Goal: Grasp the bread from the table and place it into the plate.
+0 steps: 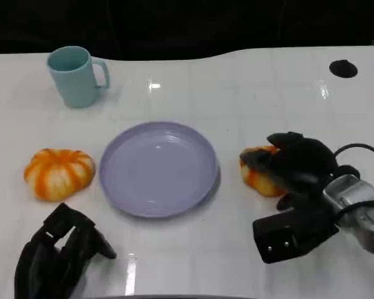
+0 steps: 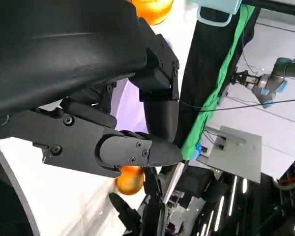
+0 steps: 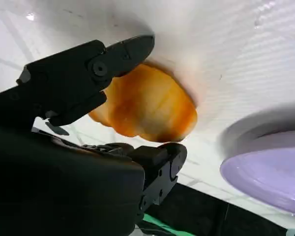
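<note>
Now the right hand [image 1: 291, 163] has its fingers open around the bread [image 1: 260, 175], just beside the plate [image 1: 158, 168].

Right hand [image 1: 291, 163] around bread [image 1: 259, 176]

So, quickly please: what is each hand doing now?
Left hand: holds nothing, fingers curled in.
Right hand: fingers around the bread; firm grip cannot be told.

Bright overhead light; small glare spots dotted the glossy white table [image 1: 174, 75]. Soft shadow hugged the plate [image 1: 157, 168] rim. Head view was sharp; wrist views had blurry close-up hand shells
</note>
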Available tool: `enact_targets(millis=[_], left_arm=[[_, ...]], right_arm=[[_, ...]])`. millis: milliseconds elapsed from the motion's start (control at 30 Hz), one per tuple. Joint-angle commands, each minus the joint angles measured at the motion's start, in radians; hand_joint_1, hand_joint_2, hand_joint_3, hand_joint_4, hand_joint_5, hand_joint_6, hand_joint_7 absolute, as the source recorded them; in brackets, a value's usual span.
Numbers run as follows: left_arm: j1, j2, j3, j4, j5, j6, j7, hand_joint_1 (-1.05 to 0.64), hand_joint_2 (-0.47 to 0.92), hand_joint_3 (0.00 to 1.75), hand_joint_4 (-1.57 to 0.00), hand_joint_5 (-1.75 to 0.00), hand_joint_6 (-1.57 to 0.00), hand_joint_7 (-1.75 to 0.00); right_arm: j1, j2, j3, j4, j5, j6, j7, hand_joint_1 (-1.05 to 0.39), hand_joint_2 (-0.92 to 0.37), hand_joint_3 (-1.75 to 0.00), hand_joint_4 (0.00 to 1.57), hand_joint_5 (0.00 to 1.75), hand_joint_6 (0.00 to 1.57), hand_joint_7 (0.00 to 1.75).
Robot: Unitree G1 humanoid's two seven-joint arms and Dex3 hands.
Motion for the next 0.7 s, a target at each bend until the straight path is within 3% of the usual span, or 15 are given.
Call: enact_targets(millis=[33,200,400,700], left_arm=[[0.008,0.012,0.003,-0.012,-0.002,-0.004,-0.003,-0.6,0.92,0.24,-0.67,-1.75,-0.51,-1.55],[0.017,0.009,0.001,-0.025,-0.005,0.0,-0.004,-0.61,0.92,0.22,-0.66,-1.75,-0.51,-1.54],[0.028,0.007,-0.001,-0.043,-0.006,0.013,0.002,-0.59,0.92,0.24,-0.64,-1.75,-0.5,-1.55],[0.038,0.007,-0.003,-0.06,-0.008,0.026,0.004,-0.59,0.92,0.24,-0.64,-1.75,-0.51,-1.55]], right_arm=[[-0.045,0.032,0.013,0.086,0.024,0.0,-0.029,-0.39,-0.78,-0.01,0.31,0.02,0.33,0.02],[-0.069,0.055,0.021,0.154,0.046,-0.018,-0.061,-0.37,-0.8,-0.01,0.39,0.04,0.4,0.03],[-0.069,0.056,0.009,0.192,0.095,-0.072,-0.137,-0.28,-0.81,0.0,0.59,0.05,0.59,0.04],[-0.063,0.034,0.024,0.232,0.102,-0.205,-0.392,-0.14,-0.86,-0.01,1.21,0.19,1.05,0.1]])
